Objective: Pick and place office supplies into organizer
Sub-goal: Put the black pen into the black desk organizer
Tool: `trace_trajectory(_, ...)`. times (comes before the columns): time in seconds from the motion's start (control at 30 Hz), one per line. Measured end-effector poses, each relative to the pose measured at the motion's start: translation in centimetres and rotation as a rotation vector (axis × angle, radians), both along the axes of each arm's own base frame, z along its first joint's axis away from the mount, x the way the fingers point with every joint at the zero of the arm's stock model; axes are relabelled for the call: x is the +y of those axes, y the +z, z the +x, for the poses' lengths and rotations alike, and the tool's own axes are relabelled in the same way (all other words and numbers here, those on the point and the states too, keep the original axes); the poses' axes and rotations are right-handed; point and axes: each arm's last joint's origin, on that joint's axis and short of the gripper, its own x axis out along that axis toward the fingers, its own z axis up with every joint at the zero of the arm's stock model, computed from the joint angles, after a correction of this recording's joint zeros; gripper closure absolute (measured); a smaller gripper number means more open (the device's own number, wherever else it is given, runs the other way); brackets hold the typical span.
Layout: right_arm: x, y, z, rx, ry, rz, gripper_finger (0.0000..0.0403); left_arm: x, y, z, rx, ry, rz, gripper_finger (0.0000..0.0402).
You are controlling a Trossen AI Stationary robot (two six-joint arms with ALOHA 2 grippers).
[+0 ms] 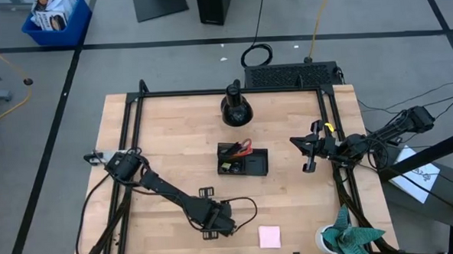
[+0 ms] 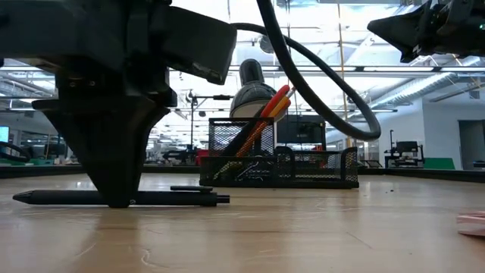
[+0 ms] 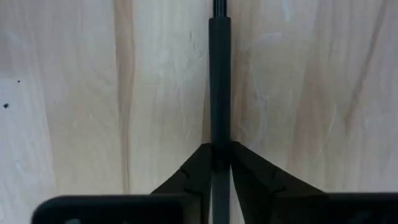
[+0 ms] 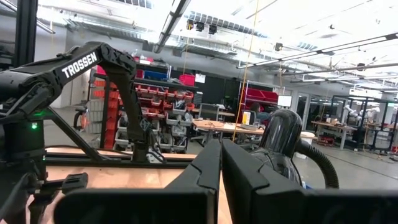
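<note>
I log: left gripper (image 3: 221,163) pinching black pen (image 3: 219,81) flat on table (image 1: 174,160); right gripper (image 4: 220,163) pressed together, raised beside organizer (image 1: 243,160).

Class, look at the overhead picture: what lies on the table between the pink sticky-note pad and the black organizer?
Nothing: in the high view, only bare wood runs from the pink sticky-note pad up to the organizer.

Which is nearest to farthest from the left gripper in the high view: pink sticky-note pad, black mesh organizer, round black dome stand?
From the left gripper at the table's near edge:
1. Pink square sticky-note pad, beside it, toward the right arm.
2. Black mesh organizer, mid-table.
3. Round black dome-shaped stand, at the far edge.
</note>
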Motion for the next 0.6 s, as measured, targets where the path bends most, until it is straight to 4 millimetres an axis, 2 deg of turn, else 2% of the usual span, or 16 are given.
trace_trajectory(0.33, 0.0, 0.0, 0.0, 0.000, 0.000, 0.000, 0.0394, -0.7, 3.5, 0.3, -0.081, -0.055, -0.056, 0.0252)
trace_trajectory(0.6, 0.0, 0.0, 0.0, 0.000, 0.000, -0.001, 0.0394, -1.0, 4.1, 1.2, -0.169, -0.030, -0.085, 0.0185)
